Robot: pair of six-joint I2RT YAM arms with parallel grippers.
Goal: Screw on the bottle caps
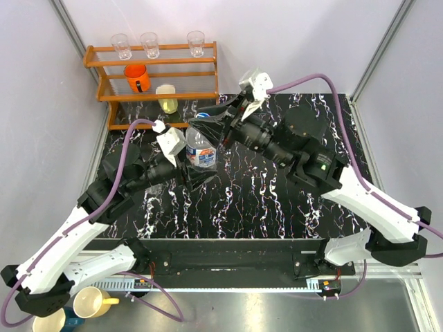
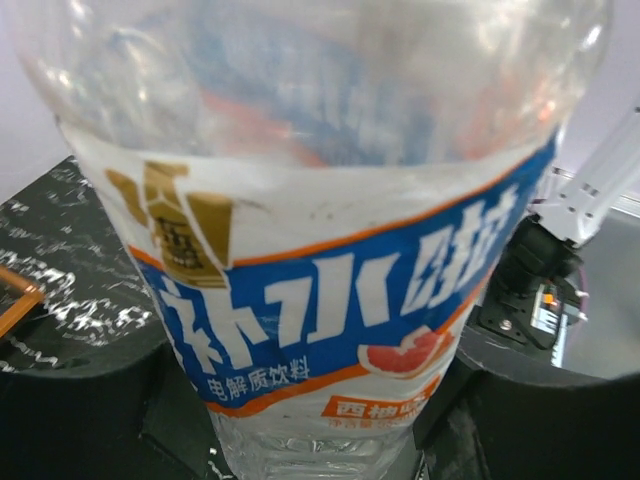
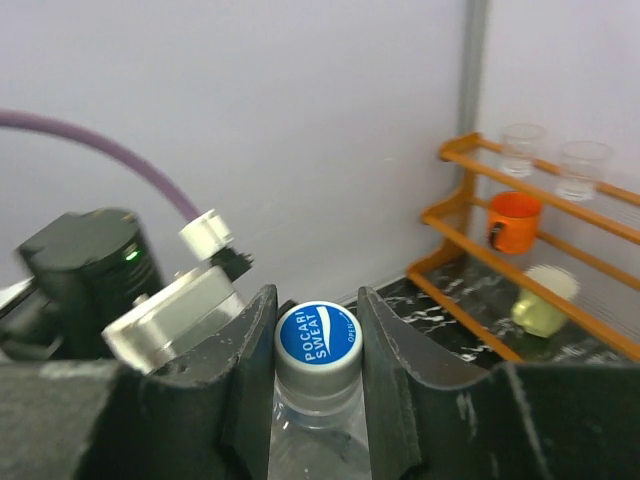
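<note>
Two holds: right gripper (image 3: 317,320) pinches cap (image 3: 318,338), visible from its wrist and from the top; left gripper (image 2: 310,400) clamps bottle (image 2: 330,300).

Rack (image 1: 213,69) w/ 3 glasses (image 1: 149,44), 2 cups (image 1: 137,77)

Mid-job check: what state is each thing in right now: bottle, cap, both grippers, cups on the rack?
bottle, upright, gripped round its body.
cap, on the bottle's neck; tightness cannot be told.
left gripper, clamped on the bottle.
right gripper, shut on the cap.
orange cup, upright on the rack's middle shelf.
three glasses, upright on the top shelf.
</note>
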